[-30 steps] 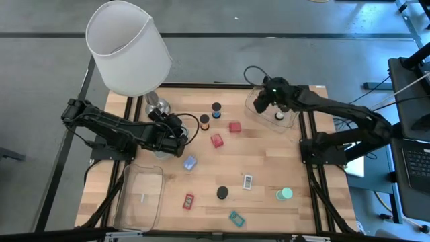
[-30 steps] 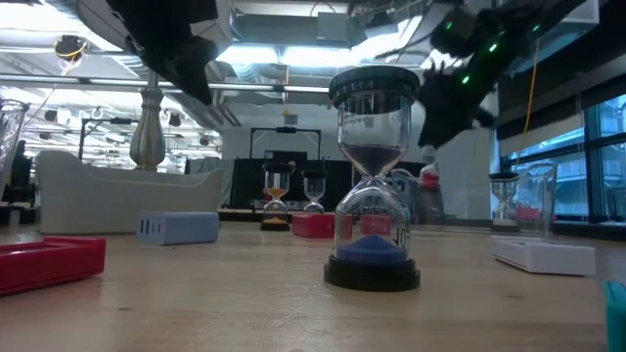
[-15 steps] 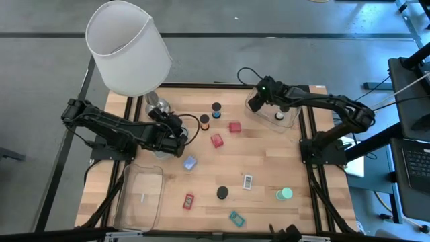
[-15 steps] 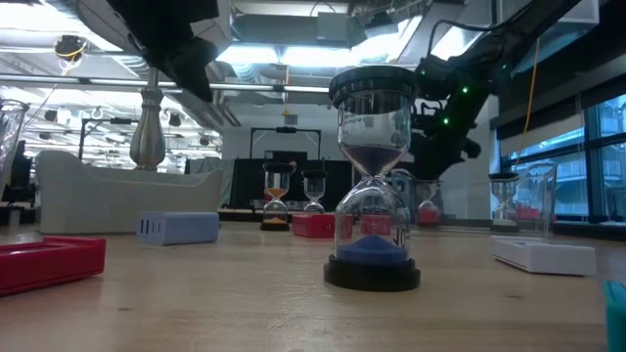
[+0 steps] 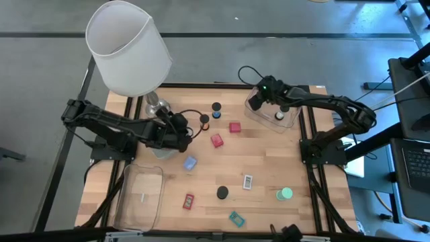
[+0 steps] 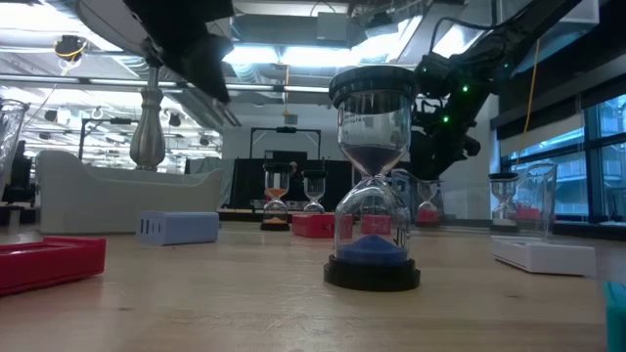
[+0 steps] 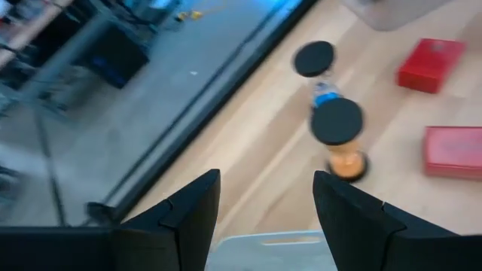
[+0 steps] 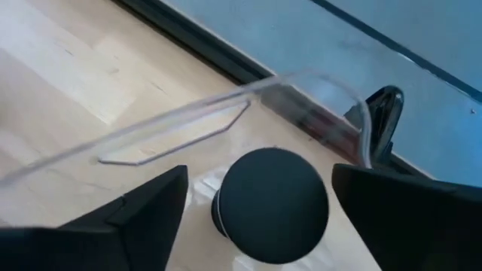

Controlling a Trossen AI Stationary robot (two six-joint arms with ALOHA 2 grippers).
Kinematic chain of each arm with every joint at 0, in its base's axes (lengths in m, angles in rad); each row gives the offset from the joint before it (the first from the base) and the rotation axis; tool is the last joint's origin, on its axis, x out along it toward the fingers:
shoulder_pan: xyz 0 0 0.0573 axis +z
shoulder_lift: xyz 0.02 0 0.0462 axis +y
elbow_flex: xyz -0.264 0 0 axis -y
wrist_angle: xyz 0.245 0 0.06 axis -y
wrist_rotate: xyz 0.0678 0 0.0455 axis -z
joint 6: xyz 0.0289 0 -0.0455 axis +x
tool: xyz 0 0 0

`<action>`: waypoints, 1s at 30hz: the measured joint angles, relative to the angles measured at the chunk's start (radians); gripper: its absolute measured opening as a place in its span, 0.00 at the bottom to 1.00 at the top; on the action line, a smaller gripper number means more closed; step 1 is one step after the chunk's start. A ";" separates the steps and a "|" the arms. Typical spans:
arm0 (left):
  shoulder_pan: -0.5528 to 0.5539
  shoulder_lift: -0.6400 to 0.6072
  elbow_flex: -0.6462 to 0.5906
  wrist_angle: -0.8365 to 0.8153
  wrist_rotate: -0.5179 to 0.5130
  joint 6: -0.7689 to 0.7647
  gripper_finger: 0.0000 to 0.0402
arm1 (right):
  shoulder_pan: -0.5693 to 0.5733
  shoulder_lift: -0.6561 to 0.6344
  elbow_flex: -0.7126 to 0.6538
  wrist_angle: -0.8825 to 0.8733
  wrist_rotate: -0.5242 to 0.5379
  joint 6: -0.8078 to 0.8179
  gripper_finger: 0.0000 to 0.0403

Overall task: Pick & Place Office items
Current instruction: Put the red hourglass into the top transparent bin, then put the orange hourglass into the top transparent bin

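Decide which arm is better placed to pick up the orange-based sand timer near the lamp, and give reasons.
Left. The left claw hangs open just beside the orange-based timer, which shows ahead of it in its wrist view. The right claw is open over the clear tray, above a black-capped timer.

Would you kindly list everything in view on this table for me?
Lamp: one, white shade, far-left corner.
Clear trays: two, near-left and far-right.
Hourglasses: five seen, dark-capped; two far centre, one near centre, two in far-right tray.
Red blocks: three; two centre, one near.
Blue block: one, centre-left.
White-labelled piece: one, centre-right.
Green disc: one, near-right.
Teal piece: one, near edge.
Left gripper: open, by lamp base.
Right gripper: open, over far-right tray.
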 joint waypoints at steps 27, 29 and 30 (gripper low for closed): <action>0.129 0.002 -0.425 1.175 0.395 0.743 0.52 | 0.060 -0.236 0.000 -0.168 -0.003 0.081 0.87; 0.164 0.002 -0.464 1.258 0.427 0.734 0.52 | 0.063 -0.236 0.000 -0.168 -0.003 0.084 0.87; 0.183 0.002 -0.478 1.292 0.443 0.718 0.52 | 0.064 -0.236 0.000 -0.168 -0.003 0.084 0.87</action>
